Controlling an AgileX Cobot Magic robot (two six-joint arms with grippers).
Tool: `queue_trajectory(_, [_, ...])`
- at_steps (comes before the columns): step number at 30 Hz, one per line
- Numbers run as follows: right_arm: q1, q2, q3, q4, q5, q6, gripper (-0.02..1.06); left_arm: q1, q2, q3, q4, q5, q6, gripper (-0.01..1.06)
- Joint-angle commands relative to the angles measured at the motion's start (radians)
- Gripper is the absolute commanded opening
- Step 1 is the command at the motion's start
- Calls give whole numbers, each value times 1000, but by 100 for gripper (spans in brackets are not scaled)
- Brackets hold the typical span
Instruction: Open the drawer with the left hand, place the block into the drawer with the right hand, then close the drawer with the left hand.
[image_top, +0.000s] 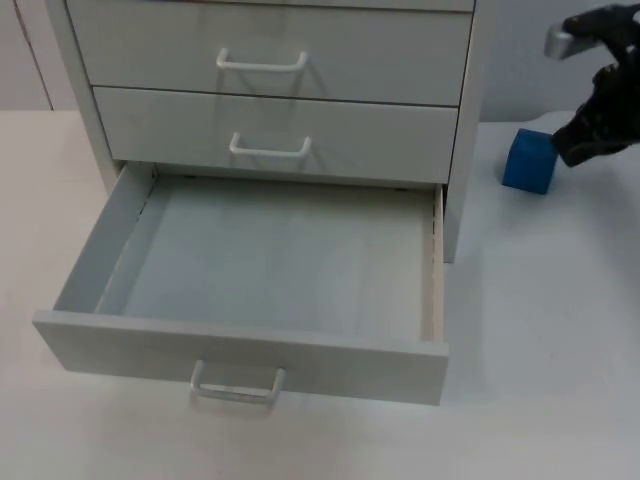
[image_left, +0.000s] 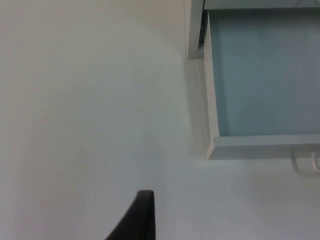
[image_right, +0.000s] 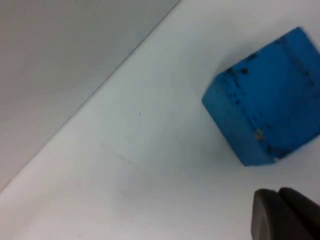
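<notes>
A cabinet (image_top: 270, 90) stands on the table (image_top: 540, 330), at the rear and left of centre. Its bottom drawer (image_top: 120, 240) is pulled out toward the front, with nothing lying in it; its handle (image_top: 237, 385) sits on the front panel, at the near edge. Two closed drawers sit above it, one over the other, each with a handle at mid-front. The block (image_top: 529, 160) rests on the table to the right of the cabinet, near it but apart, further back than the cabinet's front. The right gripper (image_top: 580, 135) is just right of the block, close beside it. The left gripper's fingertip (image_left: 137, 217) is above the table, left of the drawer's front corner.
</notes>
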Motion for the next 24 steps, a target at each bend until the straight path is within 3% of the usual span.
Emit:
queue_trajectory(1, [-4,-23,-4,-25,39,6,0,4,-7,3,6,10,0,105])
queue_trajectory(5, [-4,-33,-4,-34,47,-4,0,4,-7,3,6,17,0,105])
queue_trajectory(7, [-4,-33,-4,-34,44,-51,7,4,-7,3,6,22,0,105])
queue_trajectory(8, [-4,-33,-4,-34,40,-78,14,4,-7,3,6,31,0,105])
queue_trajectory(9, [-4,-33,-4,-30,12,-99,28,4,-7,3,6,33,0,105])
queue_trajectory(10, [-4,-33,-4,-30,12,-99,28,4,-7,3,6,33,0,105])
queue_trajectory(14, [-2,-31,-10,-28,-87,-132,83,4,-7,3,6,38,0,105])
queue_trajectory(15, [-2,-31,-10,-28,-87,-132,83,4,-7,3,6,38,0,105])
queue_trajectory(16, [-2,-22,-32,-25,-46,-164,87,4,-7,3,6,38,0,105])
queue_trajectory(18, [-2,19,-115,-27,48,-209,85,4,-7,3,6,48,0,105])
queue_trajectory(24, [-2,145,-308,-27,118,-237,85,4,-7,3,6,63,0,105])
